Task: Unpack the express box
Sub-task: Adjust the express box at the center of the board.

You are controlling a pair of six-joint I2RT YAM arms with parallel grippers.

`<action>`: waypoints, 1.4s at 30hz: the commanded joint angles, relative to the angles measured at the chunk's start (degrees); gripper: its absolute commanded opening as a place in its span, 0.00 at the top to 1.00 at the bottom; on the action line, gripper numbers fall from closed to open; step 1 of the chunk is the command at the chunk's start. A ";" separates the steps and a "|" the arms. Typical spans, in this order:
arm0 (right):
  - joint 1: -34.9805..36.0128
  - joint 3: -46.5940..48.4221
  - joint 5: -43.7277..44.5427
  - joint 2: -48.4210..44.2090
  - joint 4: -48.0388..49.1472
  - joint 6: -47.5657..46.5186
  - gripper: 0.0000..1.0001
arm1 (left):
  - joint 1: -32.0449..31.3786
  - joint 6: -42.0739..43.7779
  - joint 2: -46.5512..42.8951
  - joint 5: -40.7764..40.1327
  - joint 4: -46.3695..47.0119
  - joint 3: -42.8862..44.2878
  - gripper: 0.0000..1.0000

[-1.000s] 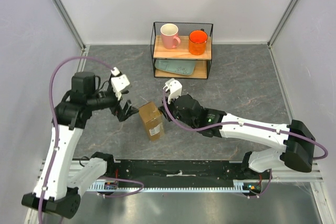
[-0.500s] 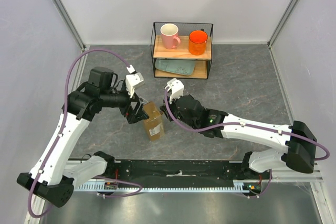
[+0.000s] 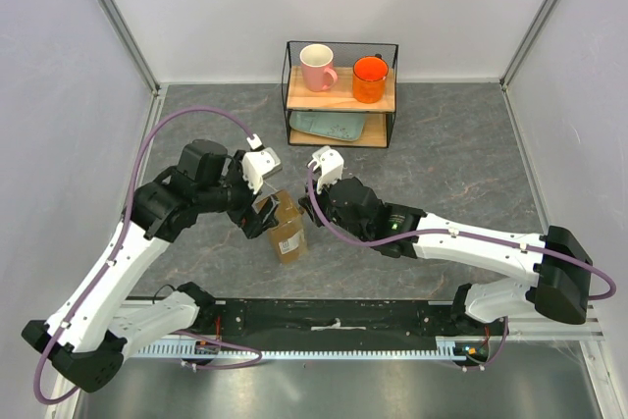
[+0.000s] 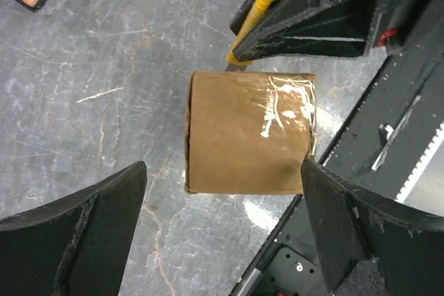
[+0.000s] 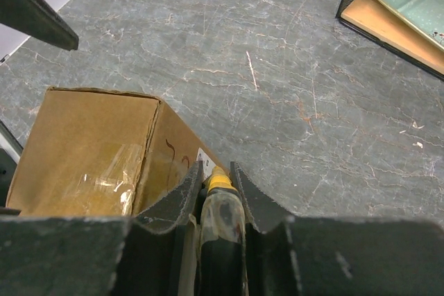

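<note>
Express box stands taped shut mid desk; left gripper hangs spread wide astride it, likely to steady it, while right gripper pinches a yellow utility knife just beside the box's side, probably to slit the tape. Wire shelf at the back holds pink mug and orange mug on top, teal tray below; box contents not visible

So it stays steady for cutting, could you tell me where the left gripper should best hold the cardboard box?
Likely from above, across two opposite side walls: the box stands upright on end, and the open left gripper spans that width.
</note>
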 commanded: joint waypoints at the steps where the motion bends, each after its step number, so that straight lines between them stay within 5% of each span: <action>1: -0.02 -0.31 0.73 -1.01 2.54 -0.05 1.00 | -0.75 -2.89 -0.18 -4.02 3.93 -0.07 0.00; 20: -0.11 0.05 0.82 -0.57 2.62 0.12 1.00 | -2.51 -2.54 -0.27 3.71 2.00 -2.09 0.00; 42: -0.11 -0.13 0.47 -0.75 2.36 0.39 1.00 | -2.51 -1.31 -0.01 1.87 0.68 2.48 0.00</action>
